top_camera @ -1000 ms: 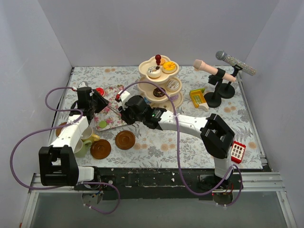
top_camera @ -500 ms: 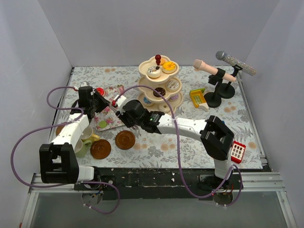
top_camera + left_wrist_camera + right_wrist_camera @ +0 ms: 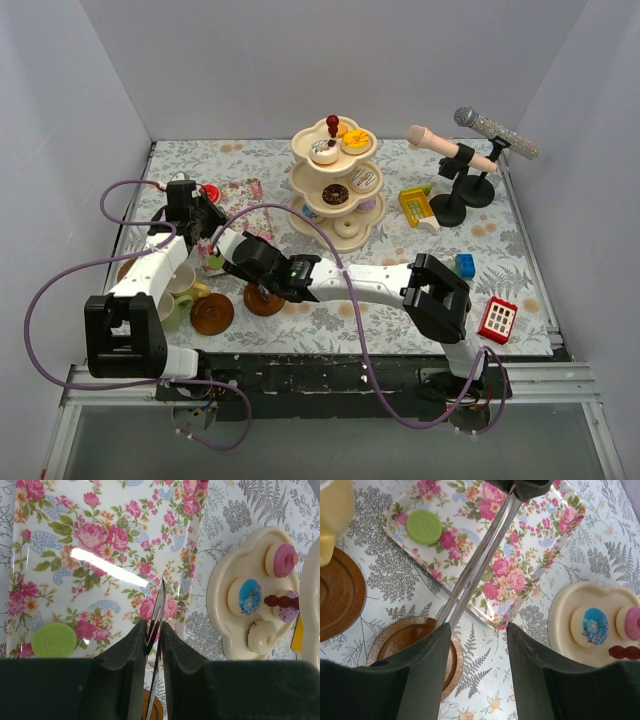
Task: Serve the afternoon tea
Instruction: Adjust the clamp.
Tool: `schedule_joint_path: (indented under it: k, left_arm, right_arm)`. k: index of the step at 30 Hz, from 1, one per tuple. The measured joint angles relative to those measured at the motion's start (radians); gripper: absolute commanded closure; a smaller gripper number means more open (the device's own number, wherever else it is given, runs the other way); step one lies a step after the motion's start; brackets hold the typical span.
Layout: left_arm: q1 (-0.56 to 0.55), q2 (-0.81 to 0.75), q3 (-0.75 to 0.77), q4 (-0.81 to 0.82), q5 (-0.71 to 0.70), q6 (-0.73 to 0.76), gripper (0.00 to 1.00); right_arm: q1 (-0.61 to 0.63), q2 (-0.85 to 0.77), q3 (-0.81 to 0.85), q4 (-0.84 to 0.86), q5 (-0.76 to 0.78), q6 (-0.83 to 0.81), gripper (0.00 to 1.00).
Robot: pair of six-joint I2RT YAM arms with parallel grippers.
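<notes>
Afternoon tea, partly served.

Location: the cream three-tier stand (image 3: 337, 185) is at the middle back of the table (image 3: 520, 290), with small cakes on every tier. A blue donut (image 3: 243, 595) and a pink donut (image 3: 280, 560) sit on the lowest tier. One green biscuit (image 3: 54, 640) lies alone on the floral tray (image 3: 100, 530), left of the stand. A brown saucer (image 3: 405, 645) lies bare under the right gripper, with a second saucer (image 3: 335, 595) beside it and a yellow cup (image 3: 332, 510) near that.

Tool: metal tongs (image 3: 480, 560), arms pressed together, slanting above the tray.

Left gripper (image 3: 153, 627): pinching the tongs, its fingers almost closed on the two blades.

Right gripper (image 3: 479, 630): spread wide, with the lower end of the tongs running between its fingers. Whether the tongs touch the nearer finger cannot be told.

Step in hand (judged): passing the tongs over to the left gripper so that the biscuit can go to the stand.

Handling notes:
- The right gripper should back away along the line of the tongs. A sideways exit could knock the blades and twist them in the left pinch.
- The left pinch looks narrow and near one end, so the tongs may pivot. A slow, level carry suits them.
- The blades must be let apart before they can straddle the biscuit.
- The tray surface is glossy, so a skidding biscuit is likely. Approach from directly above.
</notes>
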Motion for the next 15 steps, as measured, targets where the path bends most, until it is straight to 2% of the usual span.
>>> schedule_joint_path:
  k: [1, 2, 4, 8, 15]
  left_arm:
    - [0.0, 0.0, 0.001, 0.0, 0.0, 0.0, 1.0]
    - [0.0, 0.0, 0.002, -0.001, 0.0, 0.0, 1.0]
    - [0.0, 0.001, 0.004, -0.005, 0.0, -0.002, 1.0]
    - [0.0, 0.019, 0.026, -0.013, 0.0, -0.008, 1.0]
    - [0.0, 0.036, 0.042, -0.029, 0.002, -0.019, 1.0]
  right_arm:
    - [0.006, 0.003, 0.0, -0.007, 0.012, 0.008, 0.4]
    - [0.01, 0.004, -0.001, -0.012, 0.019, 0.018, 0.33]
    - [0.015, 0.004, -0.003, -0.008, 0.029, 0.048, 0.14]
    - [0.024, 0.006, -0.013, -0.002, 0.044, 0.077, 0.14]
    - [0.05, 0.091, 0.035, 0.005, 0.101, 0.078, 0.21]
